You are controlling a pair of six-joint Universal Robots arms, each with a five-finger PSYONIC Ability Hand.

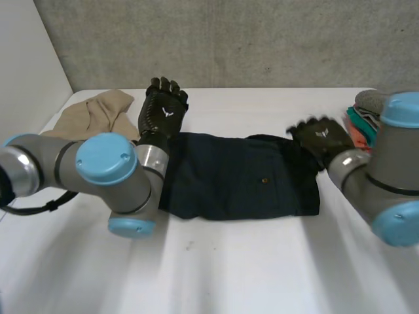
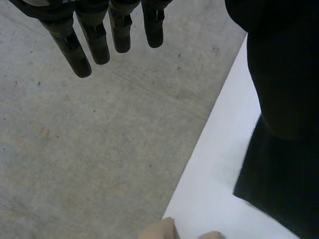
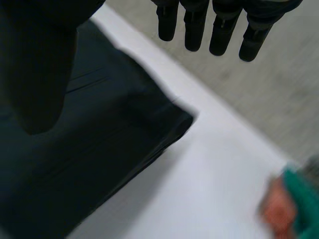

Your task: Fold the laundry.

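While spread flat across the middle of the white counter (image 1: 229, 275), entered as: dark navy woven garment (image 1: 242, 176), oblong, probably shorts or trousers doubled over, with a small button (image 1: 264, 180) near its centre.

Handling, by judgement: light, soft and limp. Likely to sag and drape if lifted by a single point, to take a crease rather than spring back, and to drag a little on the counter rather than slide freely. Not fragile. Looks thicker and firmer along the seamed edges and at the corners, where layers stack up.

Where to take hold: at two corners of one short edge, pinched through all layers at once and carried over level, so as to keep the layers from shearing apart. Middle of the panel best avoided, being slack and apt to bunch.

Left robot hand (image 1: 162, 111): raised above the far left corner of the garment, fingers (image 2: 94, 40) straight and apart, clasping nothing.

Right robot hand (image 1: 321, 139): over the far right corner, fingers (image 3: 222, 30) straight, thumb held away from them, nothing gripped. Not touching the cloth.

Also on the counter: beige crumpled cloth (image 1: 98, 111) at the far left, just beside the left robot hand; stack of grey, teal and orange cloths (image 1: 363, 118) at the far right, near the right robot hand.
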